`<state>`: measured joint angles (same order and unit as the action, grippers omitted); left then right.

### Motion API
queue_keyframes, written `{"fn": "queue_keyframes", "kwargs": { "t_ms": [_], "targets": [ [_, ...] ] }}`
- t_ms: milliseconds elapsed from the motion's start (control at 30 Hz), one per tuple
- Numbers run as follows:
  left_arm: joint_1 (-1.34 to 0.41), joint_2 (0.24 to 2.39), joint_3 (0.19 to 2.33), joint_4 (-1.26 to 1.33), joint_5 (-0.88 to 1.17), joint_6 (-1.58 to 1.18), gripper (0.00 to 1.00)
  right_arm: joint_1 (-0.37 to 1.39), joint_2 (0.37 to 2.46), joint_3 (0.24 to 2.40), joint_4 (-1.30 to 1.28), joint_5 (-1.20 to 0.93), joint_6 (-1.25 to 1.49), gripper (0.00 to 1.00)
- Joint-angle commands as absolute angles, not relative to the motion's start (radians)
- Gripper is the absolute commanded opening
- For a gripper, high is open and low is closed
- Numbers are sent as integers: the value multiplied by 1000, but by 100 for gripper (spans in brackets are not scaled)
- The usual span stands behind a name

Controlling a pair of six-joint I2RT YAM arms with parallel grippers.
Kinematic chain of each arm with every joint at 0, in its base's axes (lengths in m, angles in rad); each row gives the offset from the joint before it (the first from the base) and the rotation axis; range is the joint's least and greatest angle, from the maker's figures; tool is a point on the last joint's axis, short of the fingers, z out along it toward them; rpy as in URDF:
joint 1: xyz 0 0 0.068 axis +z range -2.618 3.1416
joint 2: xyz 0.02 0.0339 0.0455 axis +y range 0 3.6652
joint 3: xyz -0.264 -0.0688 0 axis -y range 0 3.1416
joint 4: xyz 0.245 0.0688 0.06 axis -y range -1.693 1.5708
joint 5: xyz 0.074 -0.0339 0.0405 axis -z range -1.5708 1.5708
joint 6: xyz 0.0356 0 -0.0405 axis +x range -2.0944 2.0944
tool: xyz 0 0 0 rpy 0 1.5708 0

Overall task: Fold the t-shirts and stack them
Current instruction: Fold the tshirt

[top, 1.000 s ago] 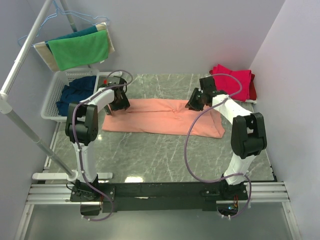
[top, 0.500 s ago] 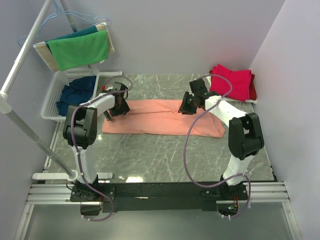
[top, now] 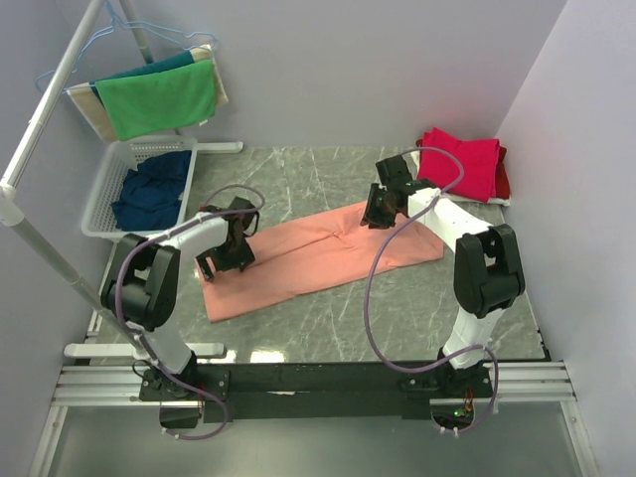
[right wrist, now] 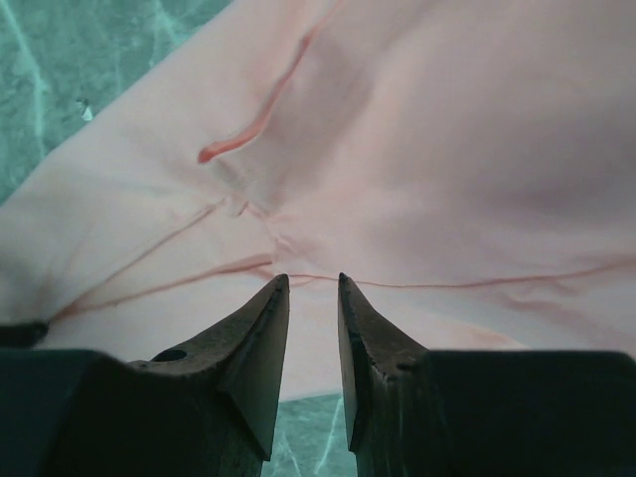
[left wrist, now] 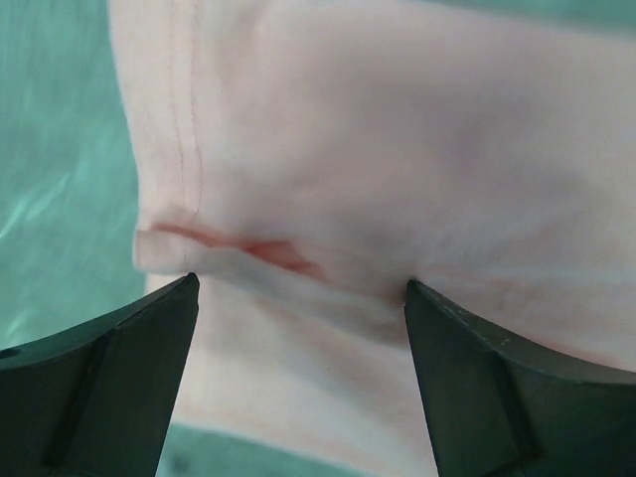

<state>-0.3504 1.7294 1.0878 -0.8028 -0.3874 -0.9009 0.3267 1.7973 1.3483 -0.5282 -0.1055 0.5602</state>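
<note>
Under the wide-open left gripper (left wrist: pixel 301 286) lies the salmon t-shirt (top: pixel 310 254) — right gripper (right wrist: pixel 313 280) hovers narrowly open over its fold

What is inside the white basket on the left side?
Crumpled dark navy fabric fills the white basket. Whether anything lies beneath it cannot be seen, because the fabric covers the bottom.

Marble tbl (top: pixel 328 320); salmon tee (top: pixel 298 260); red tees (top: pixel 463 165).

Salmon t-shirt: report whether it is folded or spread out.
Partly folded: the salmon t-shirt lies as a long narrow band across the table, layered edges showing; not yet compact.
</note>
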Motion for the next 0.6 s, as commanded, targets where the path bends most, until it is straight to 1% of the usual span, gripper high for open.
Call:
{"fn": "queue_keyframes", "kwargs": {
  "t_ms": [0, 100, 133, 167, 233, 300, 400, 500, 533, 567],
  "targets": [
    [-483, 1622, 1066, -1009, -356, -931, 90, 318, 1787, 1437, -618, 77, 568, 34],
    [-544, 1580, 1043, -1054, -315, -956, 90, 307, 1862, 1520, -705, 147, 581, 34],
    [-555, 1571, 1037, -1060, -293, -969, 89, 305, 1888, 1572, -762, 199, 590, 34],
    [-575, 1548, 1035, -1077, -290, -979, 89, 305, 1945, 1600, -788, 216, 588, 34],
    [-595, 1523, 1048, -1092, -298, -1006, 89, 305, 2002, 1676, -875, 270, 604, 34],
    [-610, 1479, 1069, -1100, -331, -1017, 90, 307, 2062, 1703, -906, 281, 606, 34],
    [-609, 1440, 1114, -1121, -396, -1026, 90, 310, 2066, 1671, -907, 290, 626, 34],
    [-611, 1414, 1147, -1126, -437, -1026, 90, 310, 2008, 1554, -844, 288, 637, 41],
    [-611, 1411, 1153, -1124, -442, -1025, 90, 308, 1997, 1543, -836, 296, 641, 43],
    [-609, 1408, 1161, -1123, -443, -1020, 90, 310, 1988, 1536, -836, 296, 640, 44]
  ]
}}
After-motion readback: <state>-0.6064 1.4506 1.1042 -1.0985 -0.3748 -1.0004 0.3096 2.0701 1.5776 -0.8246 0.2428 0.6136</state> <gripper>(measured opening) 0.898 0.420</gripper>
